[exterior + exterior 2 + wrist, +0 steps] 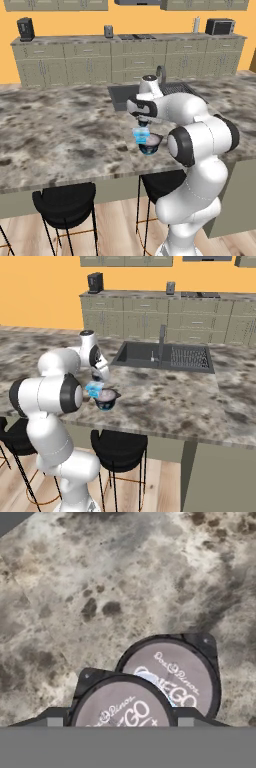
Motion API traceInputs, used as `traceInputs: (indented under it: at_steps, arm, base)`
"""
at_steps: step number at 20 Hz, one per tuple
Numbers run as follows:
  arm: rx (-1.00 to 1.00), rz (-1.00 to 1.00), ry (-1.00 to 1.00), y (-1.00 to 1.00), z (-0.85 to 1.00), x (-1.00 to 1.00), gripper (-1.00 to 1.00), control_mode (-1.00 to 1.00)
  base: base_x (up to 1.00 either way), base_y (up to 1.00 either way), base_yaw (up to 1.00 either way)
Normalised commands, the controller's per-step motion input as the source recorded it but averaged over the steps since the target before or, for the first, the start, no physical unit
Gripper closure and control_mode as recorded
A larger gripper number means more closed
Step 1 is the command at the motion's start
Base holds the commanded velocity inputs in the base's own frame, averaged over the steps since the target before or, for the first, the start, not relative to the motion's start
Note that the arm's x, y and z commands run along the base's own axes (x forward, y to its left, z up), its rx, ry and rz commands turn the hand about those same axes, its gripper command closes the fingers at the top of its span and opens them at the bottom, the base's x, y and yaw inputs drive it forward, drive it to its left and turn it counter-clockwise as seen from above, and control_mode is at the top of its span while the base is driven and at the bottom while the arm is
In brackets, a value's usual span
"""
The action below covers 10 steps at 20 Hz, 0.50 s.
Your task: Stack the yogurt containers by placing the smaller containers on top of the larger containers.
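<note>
Here the hand (142, 131) grips a light-blue pot (141, 135); navy tub (150, 145) beneath, pale-lidded.

Arm (197, 165): glossy white shell, built of fat rounded segments. Joints capped with dark, near-black discs and rings; one large black disc on the elbow housing, at 9 o'clock of that segment in the left base view, at 3 o'clock in the right base view. Black band with a slot-like window on the wrist section. Small white domed cap tops the wrist. Tool (143, 124): small, dark, stubby under the white wrist. No cables, screws or markings discernible.
</note>
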Motion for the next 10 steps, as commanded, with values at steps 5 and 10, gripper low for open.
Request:
traceInputs:
  at_steps: [5,10]
  arm:
    - [0.12,-0.06,0.01,0.0,0.22,-0.21,1.0,-1.0]
    - [0.03,-0.05,0.0,0.0,0.01,-0.39,1.0,-1.0]
  base:
    - [0.0,0.0,0.0]
    - [0.0,0.0,0.0]
